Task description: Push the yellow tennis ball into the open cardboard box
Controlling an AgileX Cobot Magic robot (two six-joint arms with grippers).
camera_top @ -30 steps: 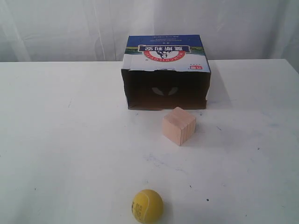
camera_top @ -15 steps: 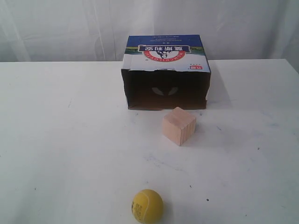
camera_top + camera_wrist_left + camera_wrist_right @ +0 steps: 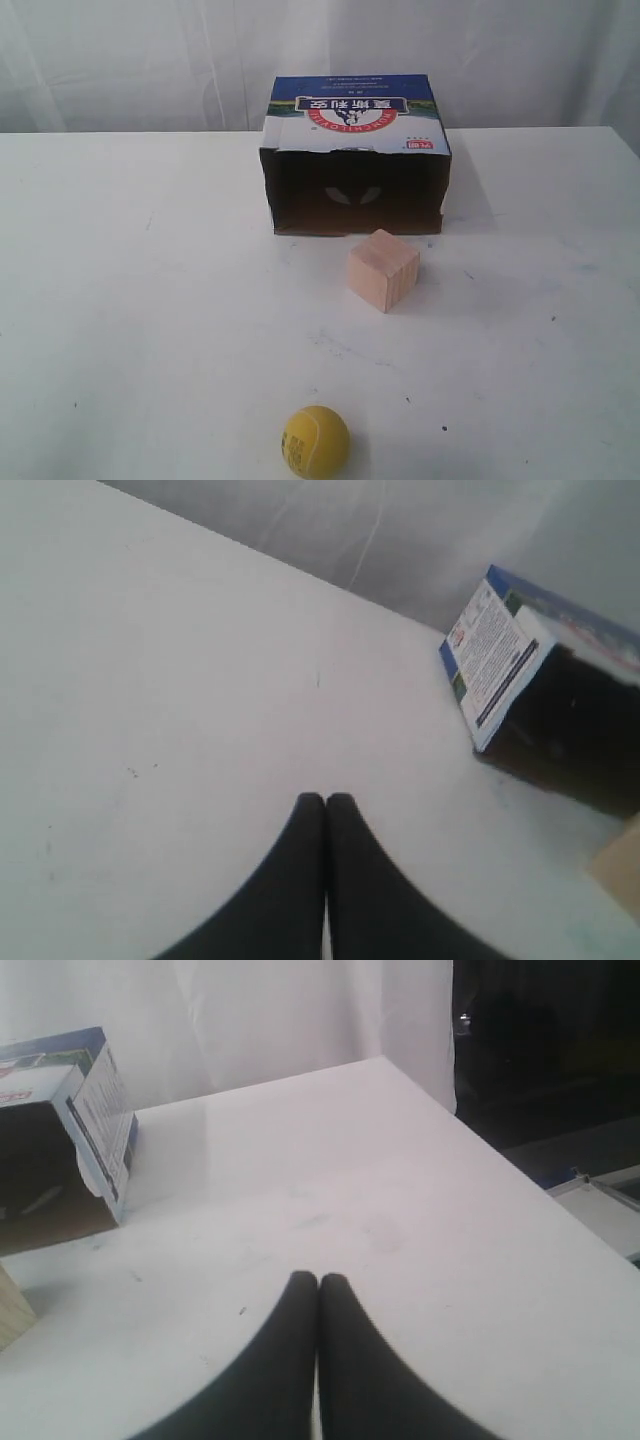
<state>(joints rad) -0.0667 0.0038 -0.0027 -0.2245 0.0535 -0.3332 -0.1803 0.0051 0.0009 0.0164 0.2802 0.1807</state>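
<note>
The yellow tennis ball [image 3: 315,441] rests near the front edge of the white table, its dark mark facing left. The open cardboard box [image 3: 356,155] lies at the back centre, its dark opening facing the front; its side shows in the left wrist view [image 3: 500,660] and the right wrist view [image 3: 95,1110]. Neither arm appears in the exterior view. My left gripper [image 3: 326,800] is shut and empty over bare table. My right gripper [image 3: 318,1280] is shut and empty too. The ball is out of both wrist views.
A light wooden cube [image 3: 383,269] stands between the ball and the box opening, slightly right of the ball's line. The table's right edge [image 3: 520,1175] drops off to a dark area. White curtains hang behind the table.
</note>
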